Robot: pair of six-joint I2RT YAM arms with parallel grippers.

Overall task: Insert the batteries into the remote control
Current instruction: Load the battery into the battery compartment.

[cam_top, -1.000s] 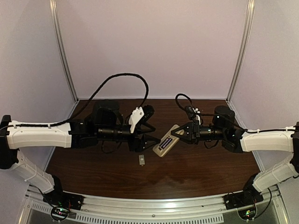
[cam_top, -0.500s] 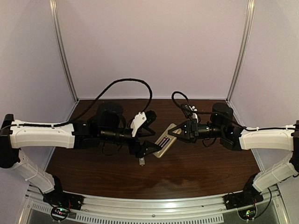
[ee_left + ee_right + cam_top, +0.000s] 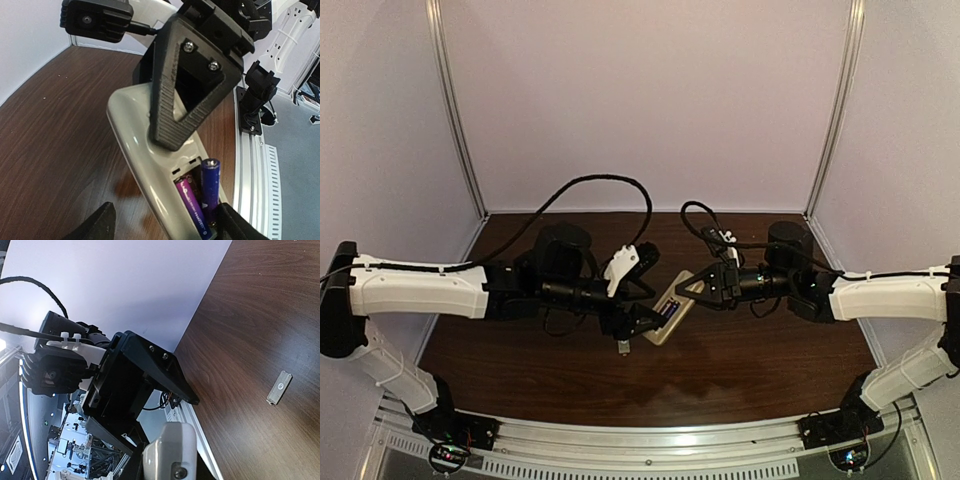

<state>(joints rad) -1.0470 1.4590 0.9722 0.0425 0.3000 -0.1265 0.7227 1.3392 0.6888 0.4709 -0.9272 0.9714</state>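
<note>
The remote control point(image 3: 670, 308) is held off the table with its beige back up, and my right gripper point(image 3: 693, 287) is shut on its far end. In the left wrist view its battery recess is open. One purple battery point(image 3: 192, 206) lies seated in it. The other, bluer battery point(image 3: 210, 186) stands tilted in the slot beside it, its top end raised. My left gripper point(image 3: 165, 226) is open, its fingers point(image 3: 100, 225) straddling the recess end; the right-hand one is against the tilted battery's lower end. The right wrist view shows the remote's end point(image 3: 169, 454).
The small flat grey-white cover piece point(image 3: 623, 346) lies on the brown table point(image 3: 740, 370) just in front of my left gripper; it also shows in the right wrist view point(image 3: 279, 387). White booth walls and metal posts ring the table, with a rail along its near edge.
My right gripper has carried the remote left and toward me. My left gripper has moved down, over the remote's recess end, above the cover piece.
</note>
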